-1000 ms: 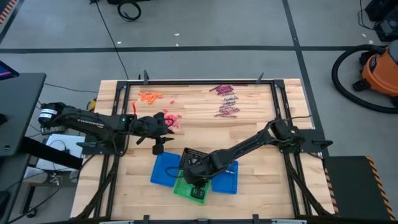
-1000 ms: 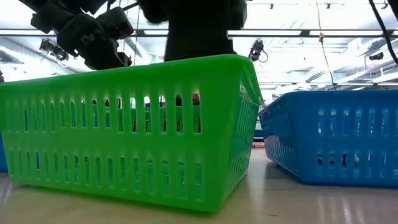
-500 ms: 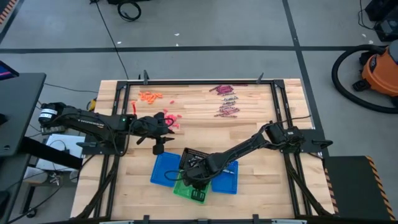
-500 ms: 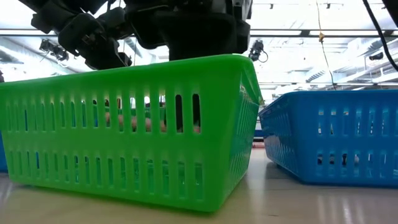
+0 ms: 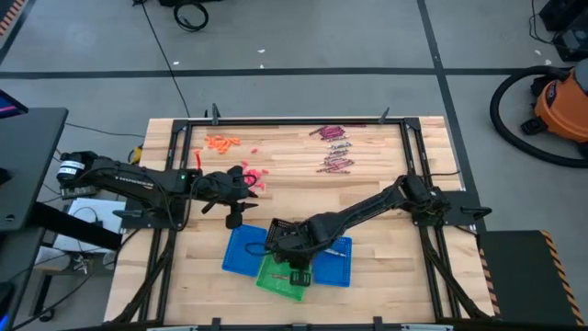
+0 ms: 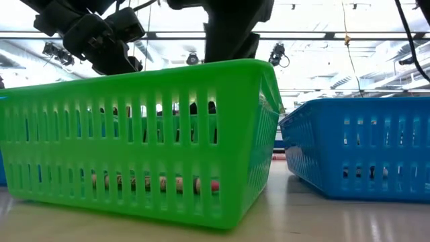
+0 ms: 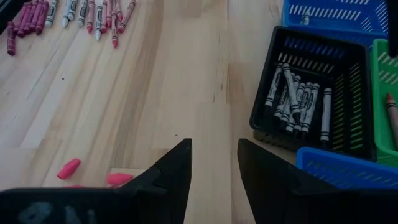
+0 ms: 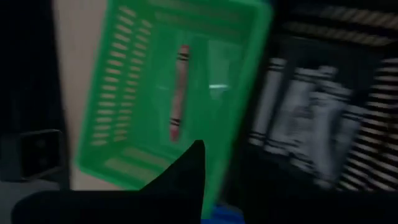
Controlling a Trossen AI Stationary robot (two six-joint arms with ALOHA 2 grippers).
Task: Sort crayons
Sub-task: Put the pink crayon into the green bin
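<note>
The right claw (image 5: 296,269) hangs over the green basket (image 5: 280,281) at lower centre of the high view, fingers apart and empty; a reddish crayon (image 8: 179,93) lies on that basket's floor; the left claw (image 7: 214,163), fingers apart and empty, hovers left of centre over the tabletop (image 5: 386,198); silvery crayons (image 7: 298,93) fill the black basket (image 7: 357,93); maroon crayons (image 5: 333,149) lie upper centre.
</note>
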